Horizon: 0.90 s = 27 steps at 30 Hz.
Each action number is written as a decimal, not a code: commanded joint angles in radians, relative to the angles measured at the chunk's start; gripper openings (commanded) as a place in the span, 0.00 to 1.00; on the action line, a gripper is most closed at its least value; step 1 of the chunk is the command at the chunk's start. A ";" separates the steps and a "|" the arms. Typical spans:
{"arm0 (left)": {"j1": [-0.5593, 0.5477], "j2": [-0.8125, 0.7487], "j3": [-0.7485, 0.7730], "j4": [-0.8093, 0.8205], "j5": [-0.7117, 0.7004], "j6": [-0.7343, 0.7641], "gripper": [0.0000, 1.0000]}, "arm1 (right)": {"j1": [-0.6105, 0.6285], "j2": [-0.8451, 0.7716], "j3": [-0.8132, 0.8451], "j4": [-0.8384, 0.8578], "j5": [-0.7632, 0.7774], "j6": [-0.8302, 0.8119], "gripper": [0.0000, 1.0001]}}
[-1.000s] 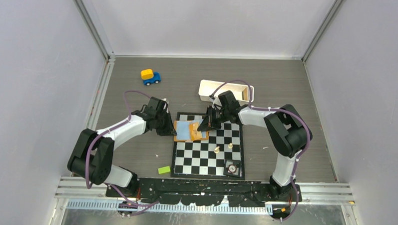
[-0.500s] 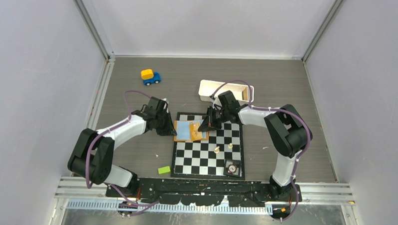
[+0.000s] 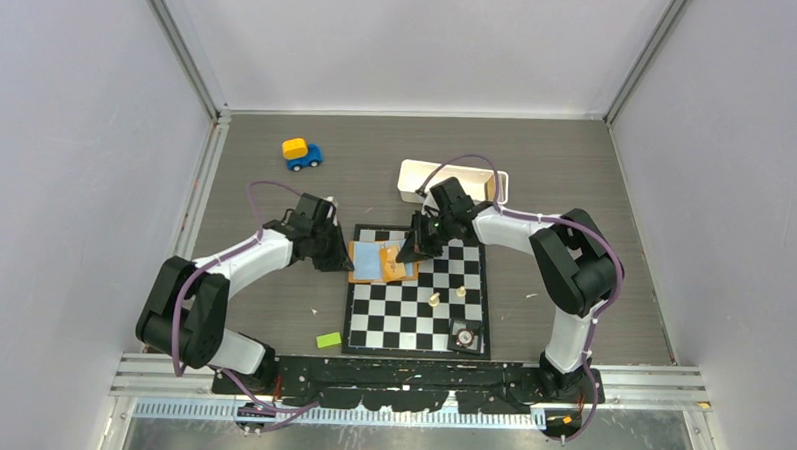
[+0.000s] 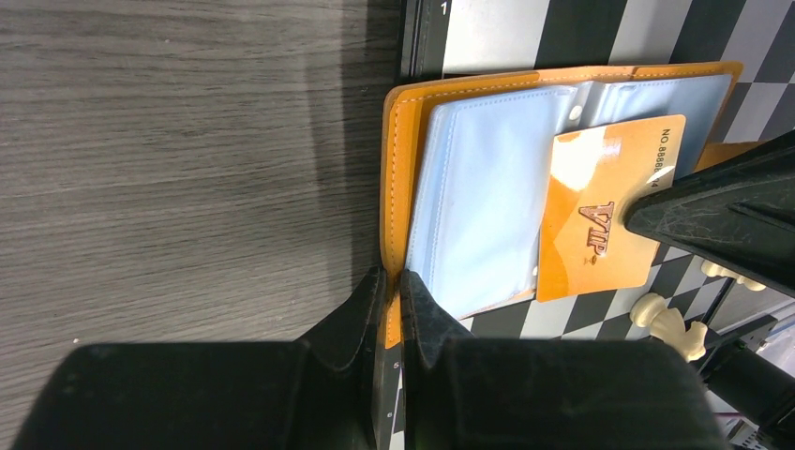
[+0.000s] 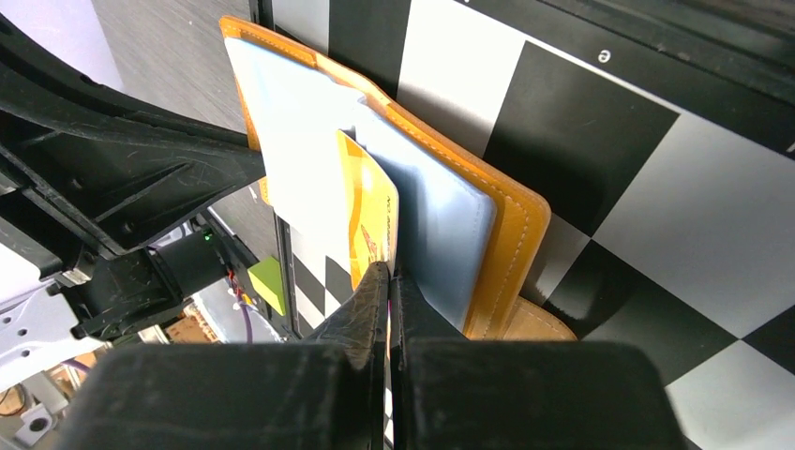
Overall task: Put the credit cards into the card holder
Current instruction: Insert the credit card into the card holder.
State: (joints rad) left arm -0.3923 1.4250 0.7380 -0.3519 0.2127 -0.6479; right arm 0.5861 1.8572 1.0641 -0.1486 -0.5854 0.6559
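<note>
The orange card holder (image 3: 363, 275) lies open on the chessboard's far left corner, its pale blue clear sleeves (image 4: 487, 197) facing up. My left gripper (image 3: 345, 260) is shut on the holder's left edge (image 4: 398, 169), as the left wrist view (image 4: 394, 286) shows. My right gripper (image 3: 408, 253) is shut on an orange-gold credit card marked VIP (image 4: 600, 220). It holds the card on edge against the sleeves (image 5: 366, 206), with the jaws closed (image 5: 387, 277) on its lower end. No light blue or cream card shows apart from the sleeves.
The chessboard (image 3: 416, 321) carries two pale chess pieces (image 3: 435, 299) and a small dark object (image 3: 465, 336) near its front right. A white tray (image 3: 451, 182) stands behind the right arm. A blue and yellow toy car (image 3: 301, 153) sits far left. A green block (image 3: 328, 340) lies near the front.
The right wrist has shifted slightly left toward the holder. The left arm and the holder have not visibly moved.
</note>
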 commanded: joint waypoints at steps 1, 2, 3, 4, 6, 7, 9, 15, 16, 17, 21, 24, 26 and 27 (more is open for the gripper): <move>0.004 0.027 0.005 0.004 -0.031 0.020 0.09 | 0.014 0.012 0.028 -0.129 0.145 -0.055 0.00; 0.004 0.028 0.005 0.005 -0.029 0.020 0.09 | 0.016 0.013 0.027 -0.122 0.146 -0.050 0.01; 0.004 0.029 0.005 0.006 -0.027 0.021 0.09 | 0.016 0.017 0.027 -0.106 0.146 -0.048 0.01; 0.004 0.031 0.005 0.006 -0.026 0.021 0.09 | 0.018 0.020 0.025 -0.094 0.145 -0.043 0.00; 0.004 0.032 0.004 0.008 -0.023 0.021 0.09 | 0.021 0.024 0.019 -0.056 0.144 -0.032 0.00; 0.004 0.032 0.004 0.007 -0.022 0.022 0.09 | 0.022 0.026 0.015 -0.040 0.146 -0.027 0.00; 0.004 0.032 0.004 0.008 -0.023 0.022 0.09 | 0.024 0.025 0.007 -0.012 0.154 -0.018 0.01; 0.004 0.032 0.003 0.011 -0.022 0.020 0.09 | 0.024 0.018 -0.020 0.080 0.200 0.023 0.00; 0.004 0.033 0.003 0.013 -0.020 0.021 0.09 | 0.024 0.022 -0.021 0.090 0.200 0.028 0.00; 0.004 0.034 0.003 0.012 -0.021 0.021 0.09 | 0.024 0.027 -0.021 0.096 0.201 0.031 0.00; 0.004 0.034 0.003 0.012 -0.019 0.022 0.09 | 0.026 0.045 -0.025 0.115 0.186 0.041 0.01; 0.003 0.035 0.002 0.013 -0.019 0.022 0.09 | 0.028 0.053 -0.033 0.123 0.171 0.048 0.01; 0.004 0.036 0.002 0.014 -0.020 0.020 0.09 | 0.030 0.054 -0.041 0.123 0.161 0.051 0.01; 0.004 0.036 0.002 0.014 -0.020 0.021 0.09 | 0.031 0.054 -0.044 0.122 0.155 0.051 0.01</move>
State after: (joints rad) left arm -0.3893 1.4296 0.7383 -0.3504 0.2249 -0.6464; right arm 0.6090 1.8732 1.0519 -0.0162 -0.4984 0.7174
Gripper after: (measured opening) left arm 0.094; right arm 0.023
